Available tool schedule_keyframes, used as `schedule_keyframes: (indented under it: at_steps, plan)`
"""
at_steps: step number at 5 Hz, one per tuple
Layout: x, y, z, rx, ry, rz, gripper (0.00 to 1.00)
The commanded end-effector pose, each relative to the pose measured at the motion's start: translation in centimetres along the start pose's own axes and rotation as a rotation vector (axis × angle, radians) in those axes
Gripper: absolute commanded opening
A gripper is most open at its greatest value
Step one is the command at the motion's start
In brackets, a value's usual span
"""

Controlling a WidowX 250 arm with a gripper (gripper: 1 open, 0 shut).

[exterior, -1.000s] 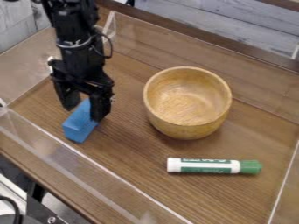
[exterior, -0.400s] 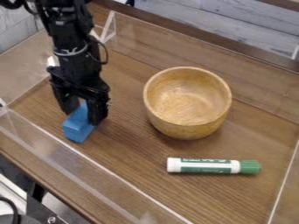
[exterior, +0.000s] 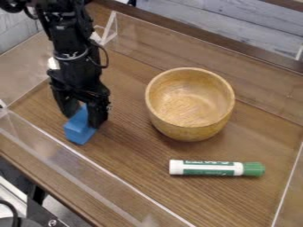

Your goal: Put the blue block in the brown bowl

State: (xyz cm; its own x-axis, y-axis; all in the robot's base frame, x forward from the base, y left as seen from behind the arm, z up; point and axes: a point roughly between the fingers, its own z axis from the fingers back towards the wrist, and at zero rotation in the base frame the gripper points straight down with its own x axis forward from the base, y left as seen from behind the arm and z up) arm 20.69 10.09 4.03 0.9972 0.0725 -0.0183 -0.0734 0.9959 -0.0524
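While the black gripper (exterior: 81, 113) is pointing straight down over the left part of the table (exterior: 178, 191), its two fingers are standing close in, one on each side of the blue block (exterior: 78, 129). That block is lying on the wooden surface near the left edge, its upper end sitting in the gap between the fingers and its lower end sticking out below them toward the camera. The fingers are reaching down around the block's upper part, but whether they are pressing on its sides is not something this single view is showing; the jaws are looking parted only about as wide as the block, and the block is resting on the table, not lifted. The black arm is rising from the gripper toward the upper left corner of the view. The brown bowl (exterior: 190, 104) is sitting upright to the right of the block, well apart from it, with nothing inside; pale grain is showing on its inner floor. Nearer the camera and to the right, a white-and-green marker (exterior: 217, 167) is lying flat on its side, roughly level with the front edge. A clear low wall (exterior: 48, 146) is running around the table, its front left corner standing just beside the block
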Motion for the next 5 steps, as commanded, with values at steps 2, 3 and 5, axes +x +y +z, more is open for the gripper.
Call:
schedule_keyframes:
  at_steps: [2, 3, 5]
  plan:
    - [0.5, 0.3, 0.0, 0.006, -0.028, -0.002, 0.00]
    - [0.6, 0.2, 0.2, 0.005, -0.026, -0.006, 0.00]
    - [0.7, 0.0, 1.0, 0.004, -0.021, -0.012, 0.00]
